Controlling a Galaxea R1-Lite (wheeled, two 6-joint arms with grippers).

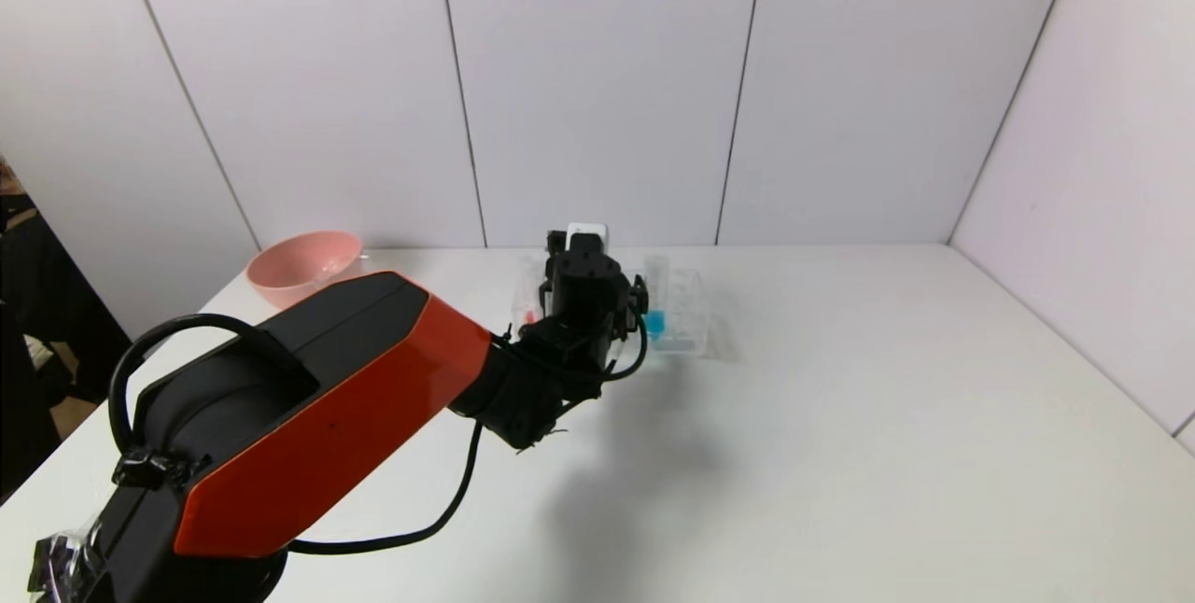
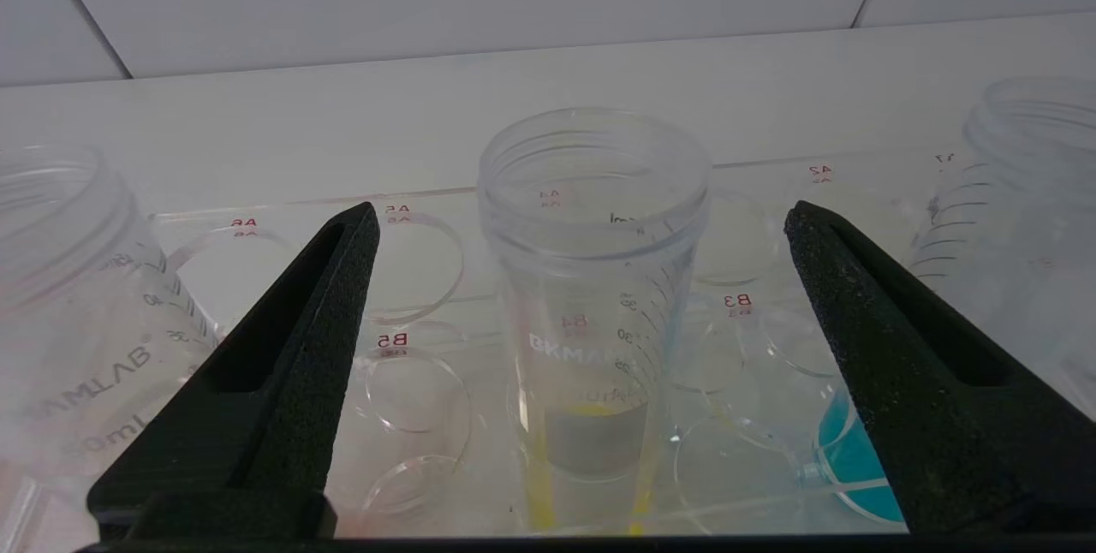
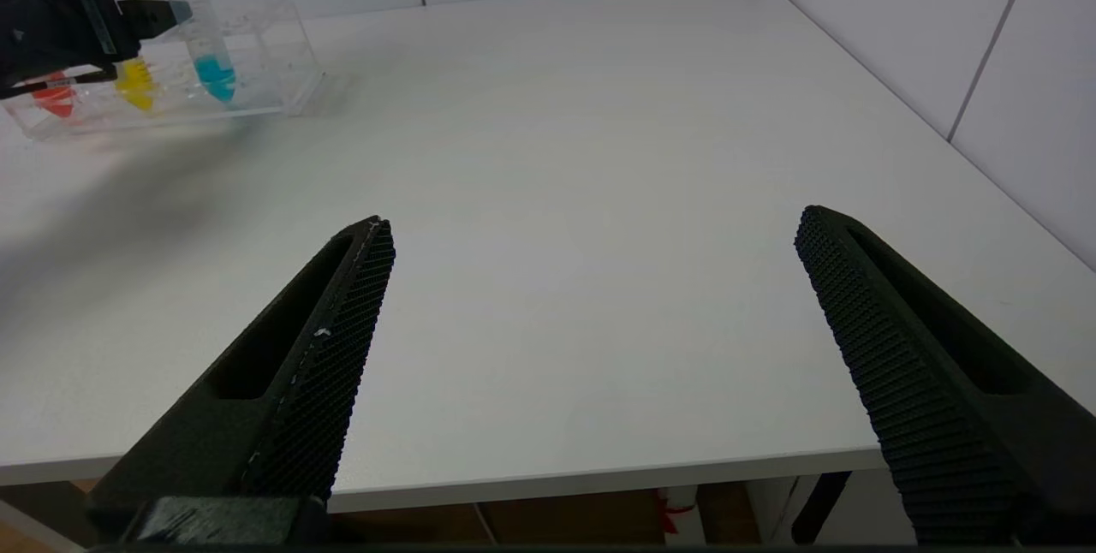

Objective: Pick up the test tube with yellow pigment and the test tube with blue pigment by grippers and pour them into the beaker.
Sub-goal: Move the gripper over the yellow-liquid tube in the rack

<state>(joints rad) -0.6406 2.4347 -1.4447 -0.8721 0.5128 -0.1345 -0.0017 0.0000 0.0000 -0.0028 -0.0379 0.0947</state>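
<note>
Over by the clear rack (image 1: 686,328), the left gripper (image 2: 582,228) is hanging spread wide around the yellow-pigment tube (image 2: 591,313), gripping nothing; the blue-pigment tube (image 1: 656,309) is standing alongside. The right gripper (image 3: 591,236) is idling agape, empty.

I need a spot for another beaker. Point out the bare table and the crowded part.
Bare: the white table from the clear plastic tube rack across to the right wall and forward to the near edge, where the open right gripper hovers. Crowded: the far left, with the pink bowl, rack and open left gripper around the yellow-tipped tube.
</note>
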